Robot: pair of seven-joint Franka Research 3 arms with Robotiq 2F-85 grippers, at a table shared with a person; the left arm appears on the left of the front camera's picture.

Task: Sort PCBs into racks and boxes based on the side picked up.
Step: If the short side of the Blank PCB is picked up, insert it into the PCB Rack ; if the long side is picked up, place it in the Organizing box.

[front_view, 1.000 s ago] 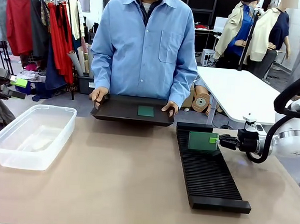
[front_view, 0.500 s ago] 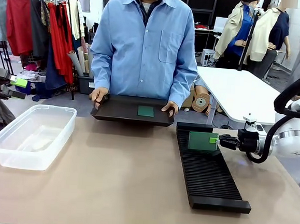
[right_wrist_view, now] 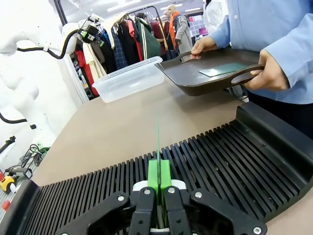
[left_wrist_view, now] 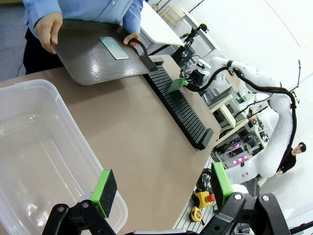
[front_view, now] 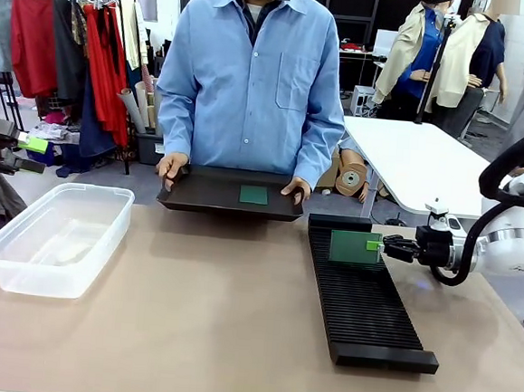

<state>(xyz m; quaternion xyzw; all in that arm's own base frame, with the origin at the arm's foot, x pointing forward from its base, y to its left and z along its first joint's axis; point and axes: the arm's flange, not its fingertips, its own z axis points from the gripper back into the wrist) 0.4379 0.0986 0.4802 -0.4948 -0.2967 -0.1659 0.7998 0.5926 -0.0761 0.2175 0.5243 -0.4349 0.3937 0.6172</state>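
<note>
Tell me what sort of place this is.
Likely a robotics lab or test workshop: the right gripper holds a PCB upright at a slotted rack on a table, with a clothes rail behind.

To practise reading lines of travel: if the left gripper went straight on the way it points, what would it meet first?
Probably the tan table top, just beside the clear plastic rectangular tub. The open left gripper aims past the tub's rim, though depth is unclear.

The right gripper (right_wrist_view: 159, 177) is clamping a PCB (right_wrist_view: 157, 139) upright at the rack (right_wrist_view: 230, 152), while a person (right_wrist_view: 274, 29) is holding a tray (right_wrist_view: 190, 78) beyond.
</note>
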